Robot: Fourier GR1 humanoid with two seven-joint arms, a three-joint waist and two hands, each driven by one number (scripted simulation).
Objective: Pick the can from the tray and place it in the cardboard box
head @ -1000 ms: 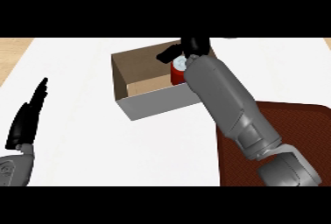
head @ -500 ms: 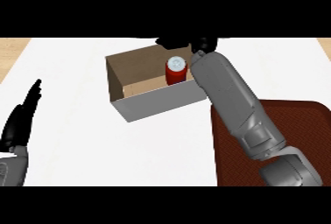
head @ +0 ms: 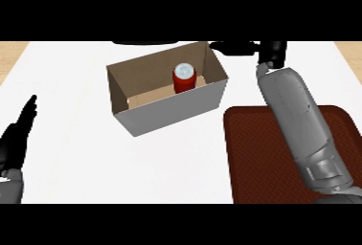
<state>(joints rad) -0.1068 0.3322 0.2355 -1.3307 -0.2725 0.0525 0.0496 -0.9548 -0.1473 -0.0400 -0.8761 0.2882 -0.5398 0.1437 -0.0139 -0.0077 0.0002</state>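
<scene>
The can [head: 183, 79], red with a pale silver top, is seen standing upright inside the cardboard box [head: 173, 110], toward the box's far wall and nearer its right side wall than its left. It is touched by no hand. The box is set open-topped on the white counter [head: 141, 162], turned slightly so that its corners are skewed against the counter's edges, and it lies nearer the far edge than the near one.

The dark brown tray [head: 258, 158] is placed just beside the box, toward the counter's right edge and near its front; nothing is seen lying on the part of it that shows (much of its surface is covered by the grey right forearm stretched across it).

The right hand [head: 272, 51] is found beyond the box's far right corner, close to the counter's far edge, apart from the can. Only part of it is shown at the top of the view, and whether its fingers are curled or straight cannot be told.

The left hand [head: 17, 139] is held at the counter's left edge, near the front corner, with its fingers straight and pointing upward, nothing being held in it. It is well apart from the box.
</scene>
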